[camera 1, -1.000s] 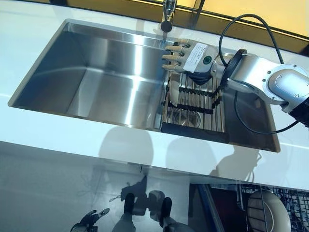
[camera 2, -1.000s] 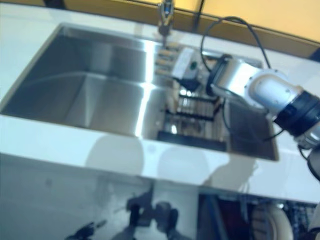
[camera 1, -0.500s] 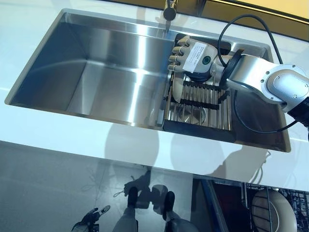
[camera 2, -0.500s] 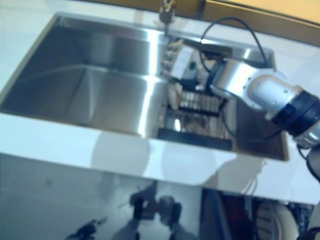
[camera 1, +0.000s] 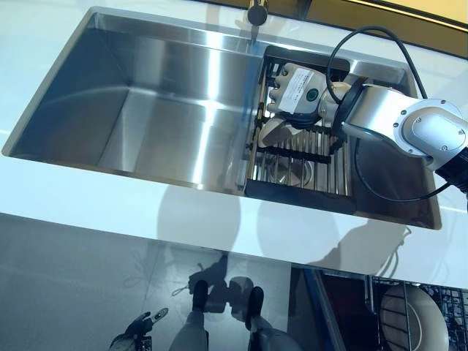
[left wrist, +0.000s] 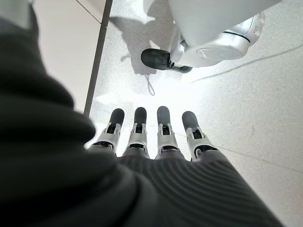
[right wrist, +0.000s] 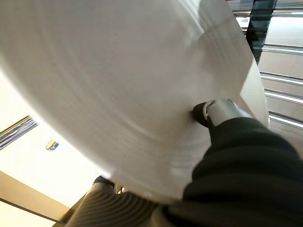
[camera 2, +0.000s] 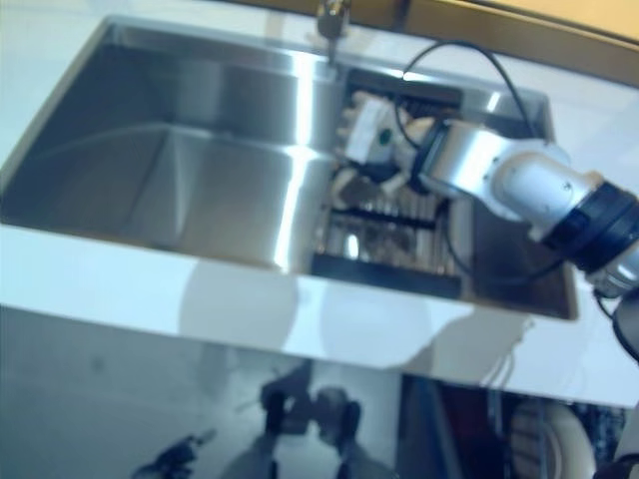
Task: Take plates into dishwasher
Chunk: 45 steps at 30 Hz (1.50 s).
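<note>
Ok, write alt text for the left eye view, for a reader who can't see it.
The right robot hand reaches into a steel sink and grips a white plate standing in a dish rack at the sink's right end. Another plate sits in the dishwasher rack at lower right.

No readable text, numbers or signs are showing anywhere. A white label on the back of the right hand [camera 1: 294, 93] is carrying small print plus a dark round mark, too tiny to make out.
</note>
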Tool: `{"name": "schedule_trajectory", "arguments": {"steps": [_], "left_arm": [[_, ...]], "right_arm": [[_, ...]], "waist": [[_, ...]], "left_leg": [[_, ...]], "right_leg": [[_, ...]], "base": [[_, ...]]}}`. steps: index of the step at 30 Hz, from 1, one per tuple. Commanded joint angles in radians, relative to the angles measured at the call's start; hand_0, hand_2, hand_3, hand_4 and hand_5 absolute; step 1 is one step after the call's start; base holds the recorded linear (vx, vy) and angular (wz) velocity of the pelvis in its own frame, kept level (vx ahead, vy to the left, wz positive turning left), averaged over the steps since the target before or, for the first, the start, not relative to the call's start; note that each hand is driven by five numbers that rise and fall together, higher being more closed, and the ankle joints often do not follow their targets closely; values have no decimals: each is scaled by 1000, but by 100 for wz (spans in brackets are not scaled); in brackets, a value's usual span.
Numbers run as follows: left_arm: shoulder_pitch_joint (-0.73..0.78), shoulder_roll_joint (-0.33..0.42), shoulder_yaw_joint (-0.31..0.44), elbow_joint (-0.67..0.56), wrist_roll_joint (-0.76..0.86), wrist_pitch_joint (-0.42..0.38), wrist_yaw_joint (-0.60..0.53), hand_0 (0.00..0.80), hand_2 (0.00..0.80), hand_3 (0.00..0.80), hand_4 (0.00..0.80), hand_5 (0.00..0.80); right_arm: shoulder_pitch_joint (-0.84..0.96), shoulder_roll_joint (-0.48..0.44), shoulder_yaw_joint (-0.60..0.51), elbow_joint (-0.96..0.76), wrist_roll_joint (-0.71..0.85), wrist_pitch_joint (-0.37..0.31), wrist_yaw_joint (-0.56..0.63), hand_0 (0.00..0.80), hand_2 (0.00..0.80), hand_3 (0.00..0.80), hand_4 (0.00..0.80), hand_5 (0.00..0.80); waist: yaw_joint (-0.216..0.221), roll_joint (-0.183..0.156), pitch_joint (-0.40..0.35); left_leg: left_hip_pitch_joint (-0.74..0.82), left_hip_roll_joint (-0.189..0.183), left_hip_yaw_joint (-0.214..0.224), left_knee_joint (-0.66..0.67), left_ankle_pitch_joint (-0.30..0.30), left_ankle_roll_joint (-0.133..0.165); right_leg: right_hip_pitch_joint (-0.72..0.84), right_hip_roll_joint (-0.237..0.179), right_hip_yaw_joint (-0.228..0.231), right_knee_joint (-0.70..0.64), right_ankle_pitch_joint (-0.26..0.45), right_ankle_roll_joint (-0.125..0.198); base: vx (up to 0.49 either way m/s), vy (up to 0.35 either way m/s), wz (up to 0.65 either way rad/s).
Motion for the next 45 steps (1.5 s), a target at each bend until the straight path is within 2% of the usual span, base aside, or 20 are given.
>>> {"name": "schedule_trajectory", "arguments": {"steps": [1,11,22,26,32,39,45], "left_arm": [[-7,8,26,13,2,-13,4,0,0,0,0,0],[9,12,47,21,33,1,16,0,0,0,0,0],[37,-13,63,37,64,30,11,0,0,0,0,0],[55,-28,66,45,90,35,0,0,0,0,0,0],[91,-40,64,48,108,42,-14,0,0,0,0,0],[106,-29,58,46,116,53,-34,0,0,0,0,0],[102,-34,46,39,129,62,-41,0,0,0,0,0]], "right_arm": [[-88,-19,23,31,-25,26,-38,800,800,800,800,800],[-99,-63,-7,123,-23,100,-155,800,800,800,800,800],[-82,-132,-64,205,74,193,-216,800,800,800,800,800],[-68,-184,-82,230,148,229,-224,800,800,800,800,800],[-8,-291,-125,282,212,250,-249,800,800,800,800,800],[112,-422,-228,361,336,220,-301,800,800,800,800,800],[323,-519,-409,434,425,160,-312,800,800,800,800,800]], "waist": [[32,-32,-13],[12,-51,-73],[-29,-61,-188],[-55,-59,-240],[-87,-48,-293],[-140,-37,-328],[-194,-23,-355]], "left_leg": [[21,-30,39,-10,-50,24],[64,-23,64,-10,-78,25],[153,-13,116,-10,-125,27],[189,-11,140,-10,-143,28],[218,-6,174,-10,-154,28],[240,8,227,-10,-168,24],[260,25,285,-10,-175,24]], "right_leg": [[45,14,-9,-1,-58,52],[75,24,7,-1,-69,57],[140,35,58,-1,-92,66],[166,43,96,-1,-98,69],[187,55,131,-1,-101,70],[194,69,175,-1,-97,76],[192,76,205,-1,-89,82]], "base": [[0,0,0],[-4,-9,-2],[5,-31,-20],[47,-28,-33],[43,-32,-28],[-2,-56,-16],[-3,-69,-25]]}}
